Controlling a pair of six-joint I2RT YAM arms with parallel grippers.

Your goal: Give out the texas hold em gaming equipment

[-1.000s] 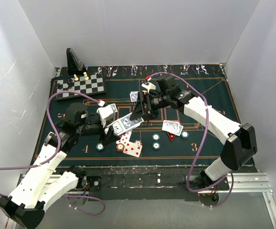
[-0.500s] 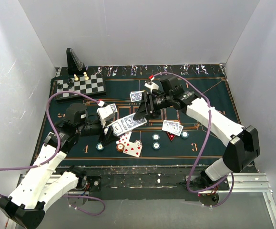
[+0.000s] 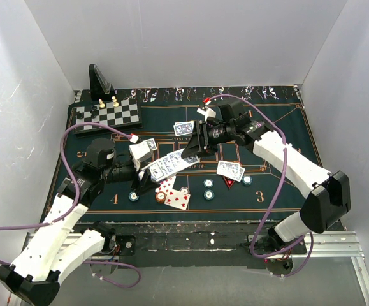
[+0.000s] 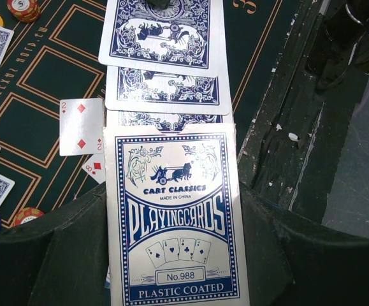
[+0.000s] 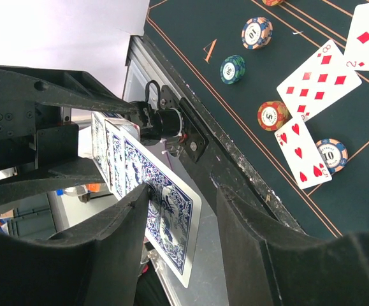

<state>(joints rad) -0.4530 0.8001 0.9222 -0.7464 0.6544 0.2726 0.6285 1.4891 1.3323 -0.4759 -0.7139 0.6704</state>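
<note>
My left gripper is shut on a blue-and-white playing-card box, held above the green felt. Blue-backed cards fan out of the box's far end. My right gripper stands open around the outermost card. That card rests against one finger, with a gap to the other. From above, the right gripper meets the fanned cards mid-table. Face-up red cards, face-down cards and teal and orange chips lie on the felt.
A chessboard with pawns and a black angled stand sit at the far left. Another face-down card lies behind the right gripper. A red triangle marker sits among the chips. The table's scuffed black front edge runs below the box.
My right gripper's jaws have narrowed around the end of the fanned cards, and it has shifted slightly right and away. The left arm has held still with the box.
</note>
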